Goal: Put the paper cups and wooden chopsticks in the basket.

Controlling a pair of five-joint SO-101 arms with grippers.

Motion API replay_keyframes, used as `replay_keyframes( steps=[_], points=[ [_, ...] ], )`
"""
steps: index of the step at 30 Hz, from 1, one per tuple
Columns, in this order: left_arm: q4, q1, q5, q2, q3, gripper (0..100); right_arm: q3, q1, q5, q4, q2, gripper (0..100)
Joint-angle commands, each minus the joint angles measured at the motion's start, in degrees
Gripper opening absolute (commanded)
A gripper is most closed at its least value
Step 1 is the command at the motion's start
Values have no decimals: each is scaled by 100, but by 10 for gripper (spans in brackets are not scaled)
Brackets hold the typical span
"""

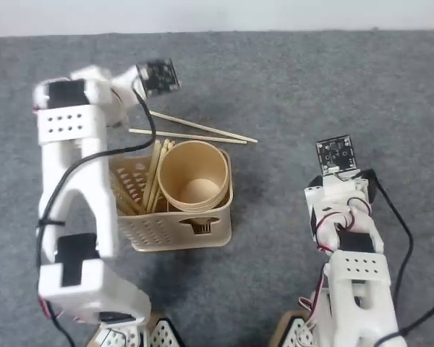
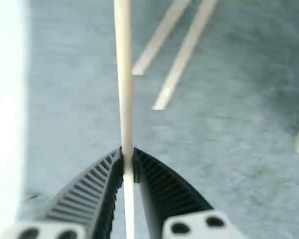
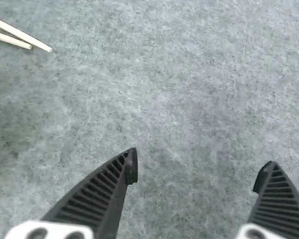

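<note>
In the left wrist view my left gripper point(image 2: 128, 152) is shut on a wooden chopstick point(image 2: 123, 74) that points straight away from it, above the grey carpet. Two more chopsticks point(image 2: 184, 55) lie on the carpet just beyond. From above, these two chopsticks point(image 1: 195, 133) lie behind the beige basket point(image 1: 175, 233), close to the left arm's wrist point(image 1: 158, 76). The basket holds a stack of paper cups point(image 1: 194, 177) and several chopsticks point(image 1: 154, 177) leaning in its left half. My right gripper point(image 3: 199, 172) hangs open over bare carpet to the right of the basket.
Grey carpet point(image 1: 304, 87) covers the whole work area. The left arm's white frame point(image 1: 69, 181) stands right beside the basket's left side. The right arm point(image 1: 351, 238) sits at the front right. A pale wall edge runs along the back.
</note>
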Motion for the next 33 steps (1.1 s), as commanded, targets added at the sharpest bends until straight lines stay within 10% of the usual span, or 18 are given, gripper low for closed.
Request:
replay_keyframes(
  steps=[1, 8, 19, 33],
  points=[
    [26, 132, 536, -756, -681, 11, 0, -48, 97, -40, -31, 372],
    [527, 580, 2593, -1881, -1112, 11, 0, -22, 123, -40, -13, 372],
    [1169, 677, 8308, -3534, -1007, 11, 97, -13, 132, -57, -31, 372],
    [-1486, 853, 8527, -5732, 4136, 11, 88, -4, 132, -48, -31, 372]
  ],
)
